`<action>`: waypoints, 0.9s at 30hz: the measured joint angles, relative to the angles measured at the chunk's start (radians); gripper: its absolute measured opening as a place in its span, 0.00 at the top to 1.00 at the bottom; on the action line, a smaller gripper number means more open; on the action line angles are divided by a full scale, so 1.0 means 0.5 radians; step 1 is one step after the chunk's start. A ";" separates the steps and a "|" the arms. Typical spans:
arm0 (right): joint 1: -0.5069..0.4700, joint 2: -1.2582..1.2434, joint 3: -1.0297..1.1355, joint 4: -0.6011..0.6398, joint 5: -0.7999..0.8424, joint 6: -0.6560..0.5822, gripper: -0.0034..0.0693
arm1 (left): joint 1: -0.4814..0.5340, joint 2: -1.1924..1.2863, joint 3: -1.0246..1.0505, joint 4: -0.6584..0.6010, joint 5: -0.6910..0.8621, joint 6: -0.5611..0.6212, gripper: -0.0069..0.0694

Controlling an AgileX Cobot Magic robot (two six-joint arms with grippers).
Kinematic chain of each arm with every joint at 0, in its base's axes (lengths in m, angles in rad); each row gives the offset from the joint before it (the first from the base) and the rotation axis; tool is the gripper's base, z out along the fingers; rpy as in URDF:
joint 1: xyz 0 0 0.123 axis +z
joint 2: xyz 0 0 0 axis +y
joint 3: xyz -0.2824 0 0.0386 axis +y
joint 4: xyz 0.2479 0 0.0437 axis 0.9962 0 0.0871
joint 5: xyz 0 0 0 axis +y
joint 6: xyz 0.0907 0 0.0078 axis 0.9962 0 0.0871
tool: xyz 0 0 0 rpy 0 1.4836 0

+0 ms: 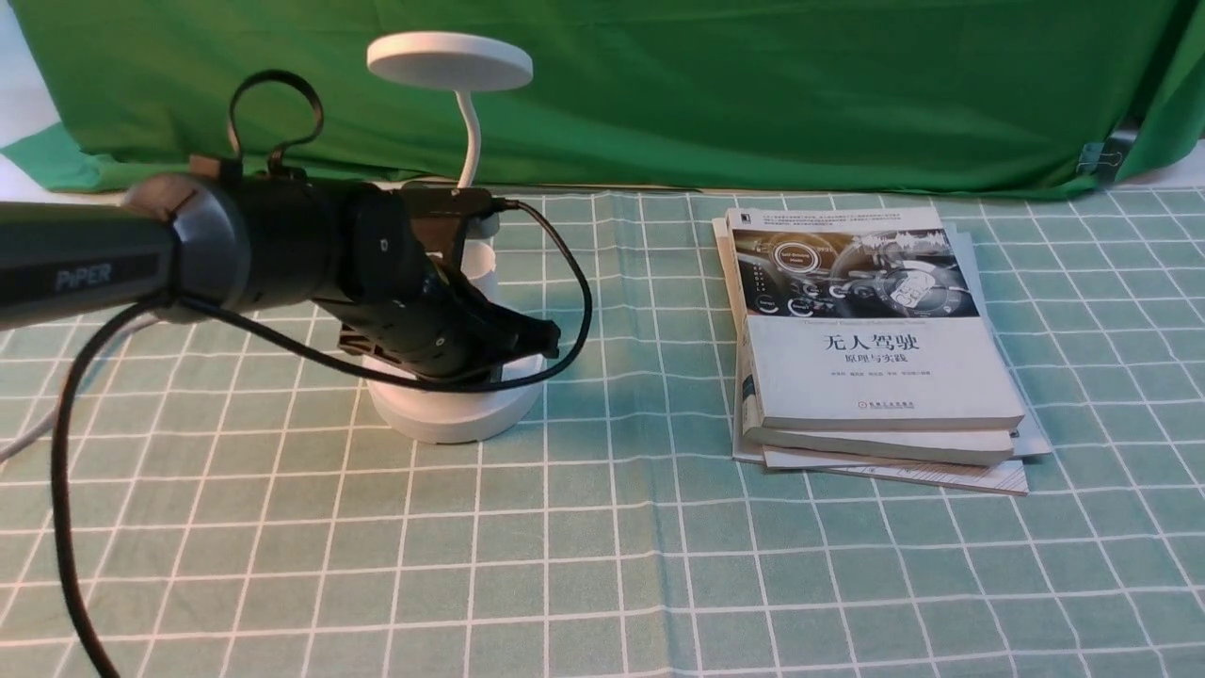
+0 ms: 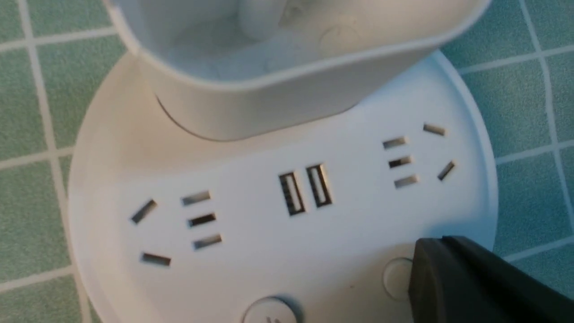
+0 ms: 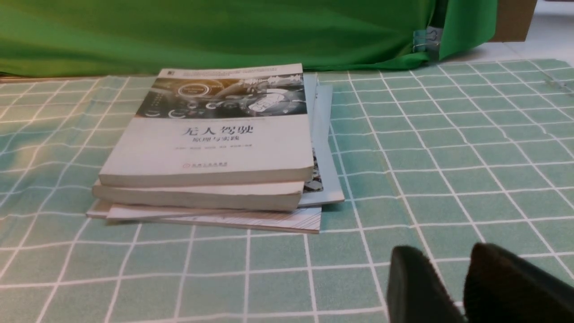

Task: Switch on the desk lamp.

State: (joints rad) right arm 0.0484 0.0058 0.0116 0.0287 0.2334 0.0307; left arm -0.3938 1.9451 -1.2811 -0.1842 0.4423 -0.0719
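Note:
The white desk lamp stands at the back left, with its disc head [image 1: 450, 60] on a thin gooseneck [image 1: 468, 141] above a round base [image 1: 452, 414]. The lamp is not lit. My left gripper [image 1: 546, 337] is shut and empty, reaching low over the base. In the left wrist view its tip [image 2: 430, 253] lies on the edge of the right round button [image 2: 397, 278]. A second button [image 2: 269, 313] sits at the base's front, with USB ports [image 2: 305, 190] and the cup holder [image 2: 269, 94] behind. My right gripper [image 3: 448, 253] is slightly open, empty, well above the cloth.
A stack of books [image 1: 875, 339] lies right of the lamp and shows in the right wrist view [image 3: 210, 148] too. A green backdrop [image 1: 753, 85] with a clip [image 1: 1101, 160] hangs behind. A black cable [image 1: 66, 490] loops from my left arm over the checked tablecloth [image 1: 602, 565].

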 joint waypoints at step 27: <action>0.000 0.000 0.000 0.000 0.000 0.000 0.62 | -0.002 -1.675 0.865 -0.333 0.282 0.278 0.90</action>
State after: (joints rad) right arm 0.0484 0.0058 0.0116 0.0287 0.2334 0.0307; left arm -0.3947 1.1077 -0.8486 -0.3506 0.5833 0.0671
